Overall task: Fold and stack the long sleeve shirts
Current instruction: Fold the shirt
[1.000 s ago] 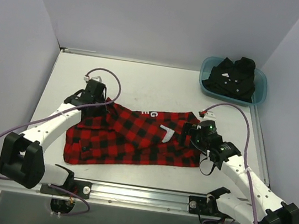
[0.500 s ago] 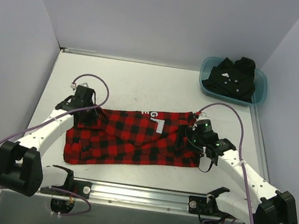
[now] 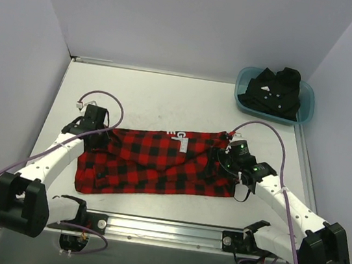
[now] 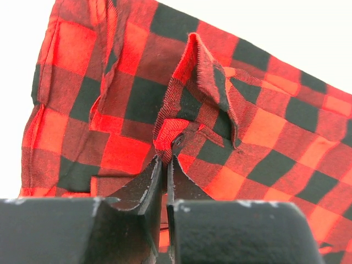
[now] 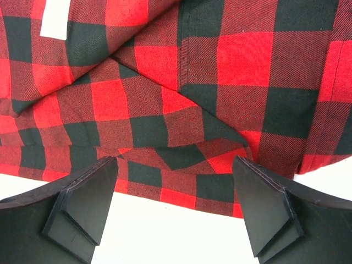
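At the left end of the red-and-black flannel shirt (image 3: 158, 165): left fingers (image 4: 157, 173) pinched shut on a raised ridge of cloth. Lies flat toward the near edge of the desk (image 3: 167, 98), long axis running left to right, parallel to that edge. Soft brushed twill in big square checks, with a white label (image 3: 183, 145) by the far hem. At the right end: right fingers (image 5: 82, 203) spread wide, holding nothing, hovering over a diagonal fold just inside the near hem, cloth directly below the tips. One arm at each end; probably needs a matching grab on the right. In the far right corner: black shirt (image 3: 273, 93), crumpled in a teal tub (image 3: 306, 104), well apart.
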Tool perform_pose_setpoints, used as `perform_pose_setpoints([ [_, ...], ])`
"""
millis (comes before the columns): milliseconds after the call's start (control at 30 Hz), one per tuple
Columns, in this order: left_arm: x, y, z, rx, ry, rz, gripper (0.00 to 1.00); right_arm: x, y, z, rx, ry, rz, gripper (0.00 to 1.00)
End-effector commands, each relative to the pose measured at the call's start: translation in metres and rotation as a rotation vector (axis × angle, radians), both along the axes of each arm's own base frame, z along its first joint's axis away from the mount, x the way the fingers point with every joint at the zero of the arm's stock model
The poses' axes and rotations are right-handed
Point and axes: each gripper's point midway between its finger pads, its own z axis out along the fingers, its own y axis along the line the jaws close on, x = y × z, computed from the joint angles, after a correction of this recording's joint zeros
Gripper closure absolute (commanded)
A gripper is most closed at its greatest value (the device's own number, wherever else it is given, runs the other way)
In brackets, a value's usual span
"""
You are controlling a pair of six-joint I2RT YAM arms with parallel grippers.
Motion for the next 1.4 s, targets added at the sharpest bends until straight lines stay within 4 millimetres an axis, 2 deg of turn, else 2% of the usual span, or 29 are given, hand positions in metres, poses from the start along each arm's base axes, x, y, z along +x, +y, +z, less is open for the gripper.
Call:
perform_pose_setpoints([
  [0,-0.007,0.010,-0.014,0.034,0.038,0.034,0.88,0.009,0.004,0.013,0.020,-0.028,-0.001,0.12],
  [233,-0.015,0.020,-0.025,0.045,0.054,0.102,0.86,0.008,0.009,0.013,0.036,-0.018,0.016,0.12],
  [300,-0.014,0.019,-0.026,0.044,0.061,0.100,0.73,0.008,0.010,0.014,0.040,-0.020,0.020,0.12],
  [333,-0.013,0.018,-0.025,0.041,0.059,0.095,0.73,0.008,0.011,0.013,0.042,-0.017,0.024,0.12],
  [400,-0.015,0.016,-0.020,0.029,0.051,0.088,0.65,0.010,0.012,0.018,0.052,-0.027,0.024,0.12],
  [433,-0.014,0.015,-0.016,0.026,0.041,0.082,0.56,0.010,0.014,0.021,0.060,-0.031,0.027,0.12],
  [467,-0.013,0.014,-0.006,0.018,0.008,0.074,0.31,0.012,0.016,0.024,0.071,-0.034,0.024,0.12],
  [567,-0.012,0.011,0.013,0.014,-0.041,0.043,0.08,0.021,0.024,0.042,0.109,-0.057,0.022,0.13],
  [600,-0.012,0.009,0.022,0.005,-0.069,0.031,0.02,0.028,0.029,0.054,0.134,-0.075,0.012,0.13],
  [667,-0.009,-0.001,0.035,-0.020,-0.107,-0.012,0.02,0.035,0.038,0.061,0.163,-0.066,0.016,0.13],
  [700,-0.008,-0.004,0.038,-0.025,-0.119,-0.027,0.03,0.044,0.045,0.075,0.190,-0.085,0.010,0.13],
  [733,-0.006,-0.012,0.040,-0.037,-0.125,-0.059,0.03,0.049,0.048,0.079,0.202,-0.088,0.001,0.15],
  [800,-0.002,-0.021,0.039,-0.047,-0.129,-0.105,0.02,0.063,0.052,0.081,0.198,-0.087,-0.025,0.16],
  [833,-0.001,-0.027,0.037,-0.056,-0.123,-0.129,0.03,0.075,0.054,0.095,0.214,-0.119,-0.039,0.17],
  [900,0.000,-0.042,0.031,-0.073,-0.108,-0.185,0.03,0.089,0.057,0.094,0.226,-0.111,-0.073,0.18],
  [1033,0.003,-0.072,0.028,-0.078,-0.111,-0.285,0.03,0.123,0.078,0.113,0.333,-0.146,-0.109,0.21],
  [1133,0.006,-0.091,0.030,-0.089,-0.125,-0.337,0.03,0.143,0.088,0.108,0.361,-0.132,-0.147,0.22],
  [1167,0.007,-0.095,0.028,-0.090,-0.121,-0.345,0.03,0.148,0.088,0.095,0.352,-0.103,-0.167,0.22],
  [1233,0.008,-0.102,0.030,-0.099,-0.131,-0.368,0.02,0.161,0.088,0.090,0.365,-0.109,-0.188,0.22],
  [1367,0.007,-0.114,0.027,-0.117,-0.136,-0.403,0.03,0.173,0.080,0.051,0.379,-0.044,-0.248,0.22],
])
